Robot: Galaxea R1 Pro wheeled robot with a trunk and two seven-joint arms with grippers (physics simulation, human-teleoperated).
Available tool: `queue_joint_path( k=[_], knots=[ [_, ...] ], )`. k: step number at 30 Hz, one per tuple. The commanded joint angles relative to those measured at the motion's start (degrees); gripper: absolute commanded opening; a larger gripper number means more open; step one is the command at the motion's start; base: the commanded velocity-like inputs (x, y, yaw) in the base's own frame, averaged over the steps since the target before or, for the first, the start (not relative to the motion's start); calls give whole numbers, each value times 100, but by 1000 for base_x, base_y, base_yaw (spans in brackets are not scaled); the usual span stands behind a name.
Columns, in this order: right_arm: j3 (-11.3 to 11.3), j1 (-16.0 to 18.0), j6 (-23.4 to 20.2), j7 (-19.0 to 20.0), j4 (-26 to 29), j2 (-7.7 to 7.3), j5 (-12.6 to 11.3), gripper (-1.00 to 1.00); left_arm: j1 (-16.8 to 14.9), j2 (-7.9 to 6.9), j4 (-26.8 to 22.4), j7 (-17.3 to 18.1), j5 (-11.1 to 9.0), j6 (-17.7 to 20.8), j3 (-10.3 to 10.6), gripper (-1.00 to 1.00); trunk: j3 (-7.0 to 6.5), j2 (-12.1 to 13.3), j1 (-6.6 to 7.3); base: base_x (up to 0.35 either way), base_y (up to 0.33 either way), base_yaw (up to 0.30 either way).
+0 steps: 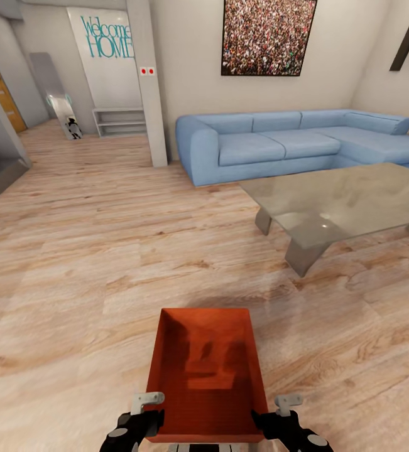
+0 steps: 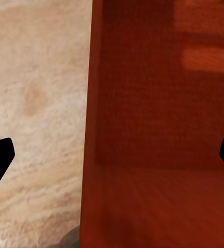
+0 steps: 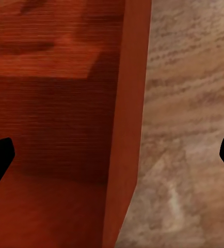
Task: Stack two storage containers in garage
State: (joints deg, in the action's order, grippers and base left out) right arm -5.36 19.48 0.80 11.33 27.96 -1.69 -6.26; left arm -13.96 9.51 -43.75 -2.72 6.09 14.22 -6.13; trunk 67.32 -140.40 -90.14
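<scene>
In the living room, one orange-red storage container (image 1: 204,370) sits low in the head view, right in front of me over the light wood planks. My left gripper (image 1: 144,414) straddles its left wall near the closest corner, and my right gripper (image 1: 279,417) straddles the right wall. In the left wrist view the left gripper (image 2: 112,155) has its black fingers wide apart, with the container (image 2: 158,103) wall edge between them. The right gripper (image 3: 112,155) stands the same way around the container (image 3: 55,103) wall. I cannot tell whether the bin rests on the planks.
A grey glass coffee table (image 1: 349,201) stands ahead to the right, with a light-blue sectional sofa (image 1: 279,147) behind it under a framed crowd picture (image 1: 267,34). A white pillar (image 1: 147,81) and a low shelf (image 1: 119,120) stand at the back left. Wood flooring (image 1: 72,282) stretches left.
</scene>
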Motion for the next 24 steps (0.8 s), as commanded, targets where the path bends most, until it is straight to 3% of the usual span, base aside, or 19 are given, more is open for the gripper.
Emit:
queue_joint_path(
  k=[1,6,24],
  knots=[
    [-36,3,8,1,-1,-7,-60,100,-1,9,-10,9,59,29,-20,100,23,-43,-21,0,0,0],
    [-36,3,8,2,-1,-7,-60,100,-1,15,-10,9,59,29,-20,100,113,-244,-131,0,0,0],
    [-36,3,8,1,0,-7,-60,100,-1,-16,-17,9,51,13,-20,100,113,-244,-131,0,0,0]
  ],
)
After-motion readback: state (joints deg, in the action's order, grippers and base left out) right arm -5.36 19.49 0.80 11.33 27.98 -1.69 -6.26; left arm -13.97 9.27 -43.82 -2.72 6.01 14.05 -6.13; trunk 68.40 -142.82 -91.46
